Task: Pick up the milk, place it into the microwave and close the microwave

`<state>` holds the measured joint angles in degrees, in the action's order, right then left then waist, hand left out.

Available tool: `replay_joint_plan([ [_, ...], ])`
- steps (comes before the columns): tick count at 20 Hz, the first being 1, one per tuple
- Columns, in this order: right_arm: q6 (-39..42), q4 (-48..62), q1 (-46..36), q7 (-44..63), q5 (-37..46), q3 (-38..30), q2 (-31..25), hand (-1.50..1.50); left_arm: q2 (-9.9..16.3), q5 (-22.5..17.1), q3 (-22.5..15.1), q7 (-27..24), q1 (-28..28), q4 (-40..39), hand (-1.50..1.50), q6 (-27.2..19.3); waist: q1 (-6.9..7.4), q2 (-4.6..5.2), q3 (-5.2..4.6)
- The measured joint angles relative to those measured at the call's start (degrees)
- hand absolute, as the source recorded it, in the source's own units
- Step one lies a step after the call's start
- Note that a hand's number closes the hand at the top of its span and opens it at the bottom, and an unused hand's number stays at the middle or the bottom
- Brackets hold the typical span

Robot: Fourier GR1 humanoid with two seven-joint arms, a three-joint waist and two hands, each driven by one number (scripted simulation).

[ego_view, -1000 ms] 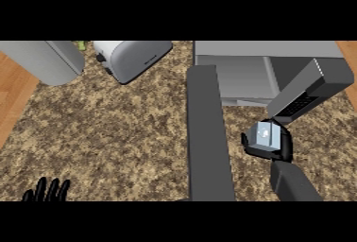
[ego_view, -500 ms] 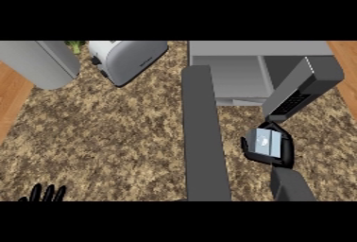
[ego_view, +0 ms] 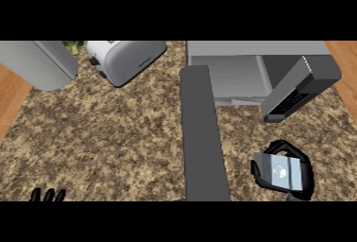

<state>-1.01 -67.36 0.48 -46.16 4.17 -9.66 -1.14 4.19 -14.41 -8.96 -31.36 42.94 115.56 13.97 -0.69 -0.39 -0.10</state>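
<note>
right hand: your black right hand (ego_view: 282,152) is sitting low at the view's right, over the speckled brown granite counter (ego_view: 111,132); its fingers are curling round the carton from the far side and the left edge, so it is grasping the milk.
milk: the small grey-and-white milk carton (ego_view: 282,172) is lying in that hand, its pale face turned up toward you, nearer you than the microwave's opening and not inside it.
right forearm: almost none is showing; only a dark stub at the lower edge below the carton.
left hand: your black left hand (ego_view: 47,195) is showing only as fingertips at the lower left edge, straight and pointing up, released, touching nothing.
microwave: the grey box-shaped microwave (ego_view: 237,75) is standing at the top right, its cavity open toward you.
microwave control panel: the dark grey panel with a keypad strip (ego_view: 296,90) is at the right of the cavity, just beyond the held carton.
microwave door: the long dark grey upright door (ego_view: 203,137) is open, running from the microwave's left front corner down to the lower edge, just left of the right hand.
toaster: a silver rounded toaster (ego_view: 127,57) is sitting at the top, left of the microwave.
left-corner object: a large pale grey rounded body (ego_view: 36,62) is sitting at the top left; you cannot tell what it is.
</note>
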Motion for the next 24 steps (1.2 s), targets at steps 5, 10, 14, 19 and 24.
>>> replay_joint_plan([
  [5,2.9,-9.3,3.2,6.1,-7.5,5.7,0.8,1.50,-0.7,0.5,-0.3,-0.7,0.2,-0.5,-1.50,-0.5,0.42,0.12,0.05],
  [10,-1.1,-15.6,2.6,12.1,-10.0,10.2,0.9,1.50,-0.3,-0.6,-0.1,1.4,0.3,1.1,-1.50,-0.9,0.76,0.25,0.08],
  [14,-7.3,-15.0,-0.4,13.8,-7.6,13.4,1.1,1.50,-0.3,-0.3,0.3,-0.2,0.8,0.1,-1.50,-0.4,1.03,0.30,0.08],
  [19,-11.5,-10.6,-6.9,16.2,-6.2,13.8,1.0,1.50,0.7,-2.3,2.6,0.1,0.9,0.1,-1.50,0.6,1.20,0.36,0.09],
  [24,-16.8,0.1,-15.0,16.3,-4.7,13.6,1.1,1.50,0.1,-1.2,2.4,-0.6,0.3,-1.3,-1.50,0.4,1.59,0.47,0.11],
])
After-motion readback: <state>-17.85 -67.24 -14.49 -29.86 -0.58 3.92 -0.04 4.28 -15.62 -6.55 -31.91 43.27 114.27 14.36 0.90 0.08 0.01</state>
